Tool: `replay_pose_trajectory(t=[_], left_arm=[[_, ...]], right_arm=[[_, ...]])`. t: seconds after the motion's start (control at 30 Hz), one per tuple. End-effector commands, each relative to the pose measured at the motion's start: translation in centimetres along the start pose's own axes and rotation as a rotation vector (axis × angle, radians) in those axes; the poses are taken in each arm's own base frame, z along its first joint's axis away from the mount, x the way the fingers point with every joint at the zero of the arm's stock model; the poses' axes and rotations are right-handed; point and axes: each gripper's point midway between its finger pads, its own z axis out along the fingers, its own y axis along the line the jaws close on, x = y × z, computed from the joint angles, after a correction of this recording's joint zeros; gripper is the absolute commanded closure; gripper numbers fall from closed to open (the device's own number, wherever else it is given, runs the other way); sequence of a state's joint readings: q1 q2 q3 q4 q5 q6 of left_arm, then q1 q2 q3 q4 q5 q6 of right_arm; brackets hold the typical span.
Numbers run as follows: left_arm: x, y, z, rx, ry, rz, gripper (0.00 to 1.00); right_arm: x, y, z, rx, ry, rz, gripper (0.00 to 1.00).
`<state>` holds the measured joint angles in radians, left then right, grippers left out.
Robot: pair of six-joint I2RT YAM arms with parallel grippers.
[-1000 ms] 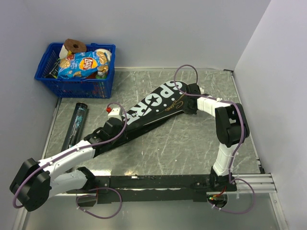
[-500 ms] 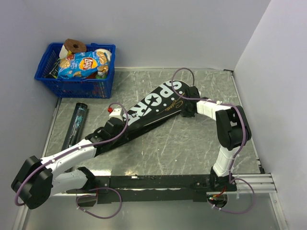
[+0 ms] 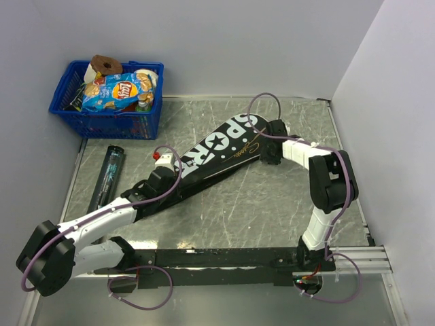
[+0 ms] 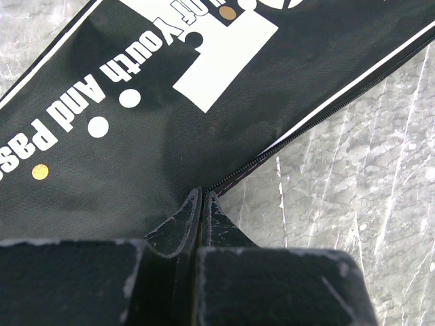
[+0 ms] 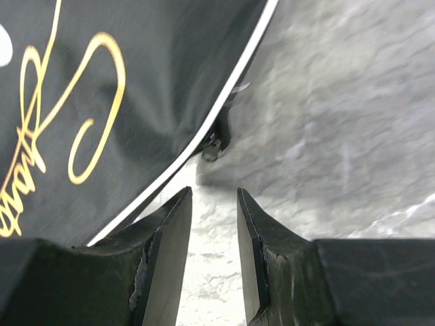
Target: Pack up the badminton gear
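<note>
Bag [image 3: 217,153]: black, racket-shaped, white SPORT lettering, dots and a star, gold script, white piping along the zip [image 4: 306,122]. It lies flat and diagonal on the table [image 3: 285,210], wide head far-right, narrow neck near-left. Rackets not in view; can't tell if they're inside.

Handling, my read: thin soft fabric, light, slick. It will sag and fold if lifted by one end, and it slides on the tabletop when the zip is pulled, so it needs an anchor. Best holds are the seam edge at the neck and the zip pull [image 5: 216,144] on the head's right edge.

Left gripper [image 4: 202,197]: fingers pressed together at the neck, right on the zip line. Fabric puckers toward the tips, so it looks pinched on the bag's edge.

Right gripper [image 5: 214,197]: fingers apart with nothing between them, tips just short of the zip pull, beside the piping.

Tube [image 3: 107,173]: long, dark, lying on the table at the left, apart from the bag, just near of the blue basket [image 3: 102,125]. Rigid, will roll; grab it mid-length.
</note>
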<state>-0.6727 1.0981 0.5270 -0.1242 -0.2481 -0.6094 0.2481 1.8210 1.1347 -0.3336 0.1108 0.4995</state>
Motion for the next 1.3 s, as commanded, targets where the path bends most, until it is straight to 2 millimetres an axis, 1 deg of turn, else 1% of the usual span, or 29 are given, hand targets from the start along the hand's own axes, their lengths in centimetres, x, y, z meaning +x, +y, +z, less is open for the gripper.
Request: replay_pose_trajectory(t=[0.0, 0.1, 0.27, 0.5, 0.7, 0.77, 0.83, 0.87, 1.0, 1.1, 1.13, 1.27], left_arm=[[-1.0, -1.0, 0.1, 0.041, -0.028, -0.006, 0.99], [-1.0, -1.0, 0.2, 0.036, -0.028, -0.004, 0.99], [-1.0, -0.8, 0.2, 0.031, -0.029, -0.004, 0.99], [-0.8, -0.7, 0.1, 0.028, -0.026, -0.004, 0.99], [-0.8, -0.7, 0.1, 0.028, -0.024, -0.004, 0.99], [-0.9, -0.7, 0.0, 0.031, -0.028, -0.005, 0.99], [-0.8, -0.7, 0.0, 0.028, -0.028, -0.006, 0.99], [-0.9, -0.7, 0.0, 0.027, -0.028, -0.006, 0.99], [-0.8, -0.6, 0.0, 0.028, -0.03, -0.007, 0.99], [-0.9, -0.7, -0.1, 0.031, -0.032, -0.006, 0.99], [-0.8, -0.7, -0.1, 0.031, -0.03, -0.006, 0.99], [-0.8, -0.7, -0.1, 0.033, -0.03, -0.005, 0.99]], right_arm=[[-3.2, 0.4, -0.8, -0.01, -0.063, 0.018, 0.61], [-3.5, 0.6, -0.4, -0.003, -0.055, 0.016, 0.61], [-3.4, 1.2, 0.3, -0.021, -0.039, 0.014, 0.62], [-2.6, 0.7, 1.2, -0.004, -0.021, 0.018, 0.64], [-3.2, 0.7, 1.1, 0.008, -0.026, 0.024, 0.64], [-3.5, 0.8, 1.3, 0.011, -0.024, 0.024, 0.64], [-3.2, 0.8, 1.8, 0.019, -0.004, 0.021, 0.64], [-3.6, 1.2, 1.7, 0.008, -0.007, 0.023, 0.65], [-3.8, 1.3, 2.0, 0.001, 0.004, 0.025, 0.67], [-4.1, 1.3, 2.2, -0.01, 0.014, 0.019, 0.73], [-4.2, 1.4, 2.2, -0.014, 0.015, 0.016, 0.76], [-4.4, 1.4, 2.3, -0.023, 0.022, 0.005, 0.82]])
